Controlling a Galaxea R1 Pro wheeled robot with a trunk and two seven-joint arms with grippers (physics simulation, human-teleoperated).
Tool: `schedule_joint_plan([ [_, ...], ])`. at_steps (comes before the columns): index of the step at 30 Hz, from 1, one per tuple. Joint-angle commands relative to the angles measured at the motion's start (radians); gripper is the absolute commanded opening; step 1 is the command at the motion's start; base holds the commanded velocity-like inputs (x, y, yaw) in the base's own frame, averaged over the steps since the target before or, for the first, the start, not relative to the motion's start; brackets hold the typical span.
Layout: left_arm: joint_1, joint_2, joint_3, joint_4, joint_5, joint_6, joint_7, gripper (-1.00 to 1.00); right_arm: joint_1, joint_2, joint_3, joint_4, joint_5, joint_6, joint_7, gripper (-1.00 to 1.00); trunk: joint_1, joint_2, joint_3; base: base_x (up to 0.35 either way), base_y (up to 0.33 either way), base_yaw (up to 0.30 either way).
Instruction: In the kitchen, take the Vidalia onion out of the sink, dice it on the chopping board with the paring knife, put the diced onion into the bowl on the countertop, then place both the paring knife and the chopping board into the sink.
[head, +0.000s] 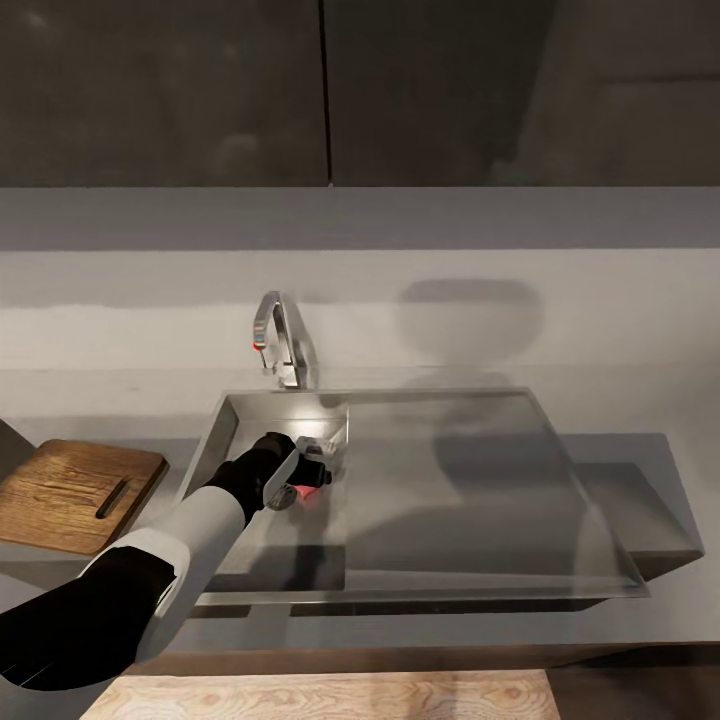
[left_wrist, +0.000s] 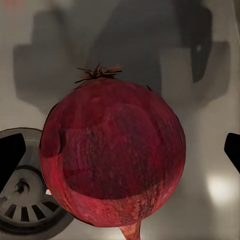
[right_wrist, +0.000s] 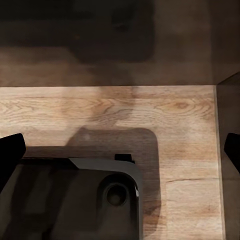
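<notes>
Steel walls of the sink slope down into a wide rectangular basin set in the grey tabletop, with an angular faucet and its small red knob at the back rim. The left arm reaches down into the basin's left part, and the left pincer sits low over the sink floor with a patch of red showing at its tip. From the left wrist camera, the Vidalia onion appears as a large dark-red, rough-skinned globe with a dry tuft at one end, lying on the steel floor just beside the round drain. The left pincer's two dark fingertips stand wide apart on either side of the onion, well clear of its skin, so the pincer is spread open and grips nothing. The chopping board, dark-brown wood with a slot handle, lies on the tabletop to the left of the sink. The right wrist camera looks down on pale wood-grain flooring and a dark part of the robot's base; the right pincer has its fingertips far apart at the two edges of that view, open and holding nothing. Glossy dark upper cabinets hang above the pale backsplash.
</notes>
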Motion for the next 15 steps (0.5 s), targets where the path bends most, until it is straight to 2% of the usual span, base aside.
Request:
schedule_joint_plan([
  [1,-0.001,0.001,-0.007,-0.001,0.006,0.004,0.001,1.0,0.0,-0.001,0.004,-0.001,-0.011,-0.002,0.001,1.0,0.001,-0.002,-0.002,0.0,0.0,0.0],
  [13,-0.001,0.013,-0.007,-0.001,0.006,0.004,0.001,1.0,0.0,-0.001,0.004,-0.001,-0.012,-0.001,0.001,1.0,0.001,-0.002,-0.002,0.0,0.0,0.0],
  [14,-0.001,0.013,-0.007,-0.001,0.006,0.004,0.001,-1.0,0.0,-0.001,0.004,-0.001,-0.012,-0.001,0.001,1.0,0.001,-0.002,-0.002,0.0,0.0,0.0],
  [15,-0.001,0.013,-0.007,-0.002,0.006,0.004,0.001,-1.0,0.0,-0.001,0.004,-0.001,-0.012,-0.001,0.0,1.0,0.001,-0.002,-0.002,0.0,0.0,0.0],
])
